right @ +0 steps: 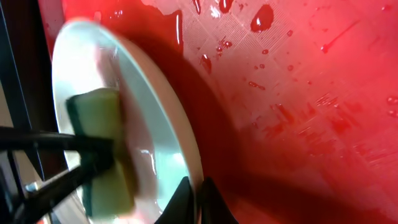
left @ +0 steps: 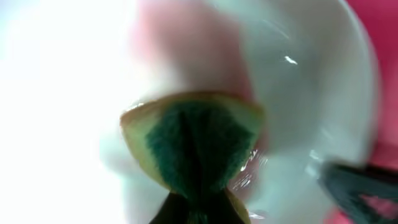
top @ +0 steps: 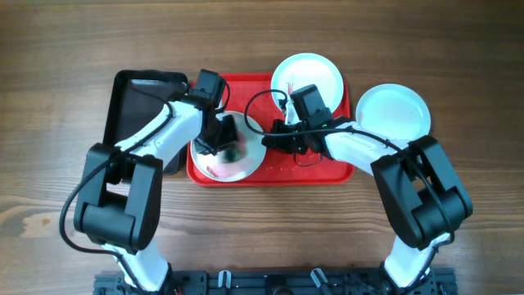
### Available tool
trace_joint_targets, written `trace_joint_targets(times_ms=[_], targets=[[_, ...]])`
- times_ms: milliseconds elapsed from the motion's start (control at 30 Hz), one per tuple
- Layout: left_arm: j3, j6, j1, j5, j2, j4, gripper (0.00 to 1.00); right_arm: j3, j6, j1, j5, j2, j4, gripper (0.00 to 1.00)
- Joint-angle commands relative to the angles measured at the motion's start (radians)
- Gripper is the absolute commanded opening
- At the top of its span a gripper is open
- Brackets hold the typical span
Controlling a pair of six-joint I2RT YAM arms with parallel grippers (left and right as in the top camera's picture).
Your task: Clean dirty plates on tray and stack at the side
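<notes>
Place: we take this for a robotics lab bench; only the tabletop shows.
Surface: a wood-grain table (top: 49, 65) fills our overhead view all round the red tray (top: 327, 170).
Machines: a left arm (top: 155, 135) and a right arm (top: 368, 147), white and black, reach over the tray from a black mounting rail (top: 270, 283) on its near side.
Props: we count a streaked plate (top: 221, 168) in the tray's left part, a white plate (top: 307, 74) over its far rim, a pale plate (top: 393, 111) just right of it and a black tray (top: 135, 98) just left.
Washing gear: a yellow-green sponge (left: 193, 143) is gripped by the left arm against the streaked plate, and red drops wet the tray floor.
</notes>
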Motion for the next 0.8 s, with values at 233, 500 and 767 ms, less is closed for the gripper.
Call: trace_joint_targets(times_ms=[233,500,767], targets=[[0.176,0.056,0.079,0.062,-0.011,-0.098,0.04,-0.011,-0.006,0.003,0.043,0.039,-0.006,0.04],[0.210,0.056,0.126,0.038,-0.025,-0.100,0.04,-0.011,-0.005,0.003,0.077,0.039,0.010,0.18],[0.261,0.056,0.219,0.038,-0.043,-0.110,0.04,-0.011,-0.006,0.003,0.078,0.038,0.013,0.04]])
